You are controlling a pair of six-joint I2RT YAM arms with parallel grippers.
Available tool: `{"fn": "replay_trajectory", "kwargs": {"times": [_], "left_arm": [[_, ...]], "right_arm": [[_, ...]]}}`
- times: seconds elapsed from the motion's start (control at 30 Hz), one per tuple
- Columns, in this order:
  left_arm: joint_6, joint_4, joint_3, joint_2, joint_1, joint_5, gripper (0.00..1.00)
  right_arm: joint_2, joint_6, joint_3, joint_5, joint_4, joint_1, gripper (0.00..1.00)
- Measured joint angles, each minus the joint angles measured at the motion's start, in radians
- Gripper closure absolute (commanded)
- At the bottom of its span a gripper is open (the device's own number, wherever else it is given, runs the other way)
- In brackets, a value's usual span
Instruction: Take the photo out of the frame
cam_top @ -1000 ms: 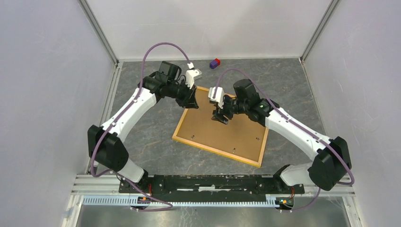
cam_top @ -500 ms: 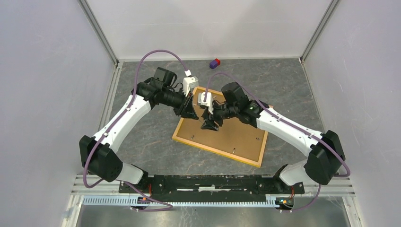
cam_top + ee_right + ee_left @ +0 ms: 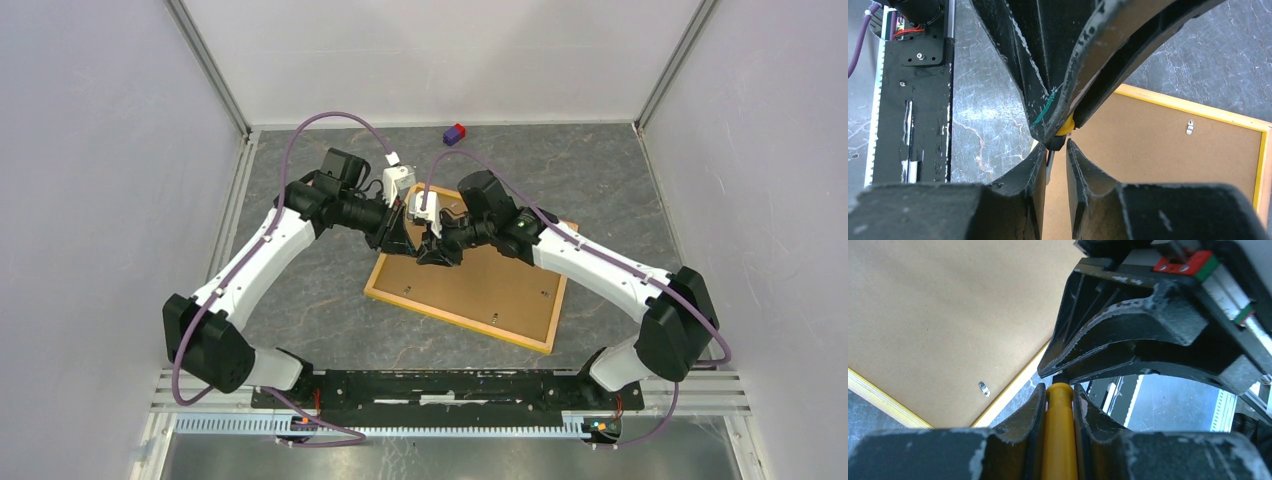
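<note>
White panelled walls (image 3: pixel 100 200) are closing in three sides of the cell, with bare aluminium posts (image 3: pixel 210 65) running up the far corners. A grey marbled table top (image 3: pixel 300 290) is lying under everything. A black mounting rail (image 3: pixel 430 385) is crossing its near edge, carrying both arm bases.

From the left, the white-and-black left arm is reaching in to the far left corner of the large rectangular picture frame (image 3: pixel 480 285). The left gripper (image 3: pixel 397 236) is holding a screwdriver above the frame, and the left wrist view is showing its fingers pressed tight on the yellow-orange handle (image 3: pixel 1060 440).

The frame is lying back-up in the middle of the table, turned at an angle. Its brown fibreboard panel is facing the camera, and a small metal clip (image 3: pixel 984 388) is sitting near one edge. The photo is hidden under that panel.

A small purple and red block (image 3: pixel 455 133) is sitting well apart by the far wall.

The right gripper (image 3: pixel 437 255) is hovering just beside the left one over the same corner. Its fingers (image 3: pixel 1033 190) are standing narrowly apart with a thin pale sliver in the gap. Whether they are gripping anything cannot be told.
</note>
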Motion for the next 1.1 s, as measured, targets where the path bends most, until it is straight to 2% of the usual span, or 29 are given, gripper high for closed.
{"fn": "replay_trajectory", "kwargs": {"times": [0.07,0.1,0.2,0.27,0.3,0.33,0.37,0.43,0.47,0.63,0.83,1.1], "left_arm": [[-0.007,0.008,0.0,-0.009,0.0,0.003,0.98],[-0.008,0.014,0.0,-0.013,0.0,0.005,0.98],[-0.014,0.025,0.0,-0.018,0.0,0.004,0.98],[-0.014,0.026,-0.005,-0.019,0.002,0.003,0.94],[-0.015,0.032,-0.006,-0.019,0.003,0.003,0.82],[-0.017,0.037,-0.006,-0.019,0.003,0.002,0.66],[-0.021,0.041,-0.007,-0.019,0.003,0.0,0.44],[-0.038,0.05,-0.011,-0.022,0.006,-0.01,0.08],[-0.042,0.053,-0.013,-0.025,0.008,-0.019,0.0],[-0.105,0.086,-0.015,-0.049,0.07,-0.104,0.0],[-0.108,0.102,-0.014,-0.047,0.11,-0.249,0.0],[-0.108,0.106,0.031,0.005,0.112,-0.402,0.0]], "right_arm": [[0.001,0.001,0.0,0.0,0.0,0.0,0.71],[0.002,0.002,0.0,0.0,0.0,0.0,0.75],[0.012,0.005,0.0,-0.001,-0.002,0.0,1.0],[0.016,0.022,0.0,0.001,-0.006,0.0,1.0],[0.016,0.026,0.0,0.001,-0.005,0.0,1.0],[0.016,0.03,0.0,0.001,-0.004,-0.003,1.0],[0.016,0.033,0.0,0.0,-0.004,-0.007,1.0],[0.016,0.034,0.0,-0.005,-0.004,-0.018,1.0],[0.016,0.033,0.0,-0.01,-0.005,-0.025,1.0],[0.016,0.031,0.0,-0.023,-0.02,-0.138,1.0],[0.033,-0.029,0.008,-0.006,-0.05,-0.369,1.0],[0.322,-0.134,0.219,0.109,-0.137,-0.762,0.98]]}}
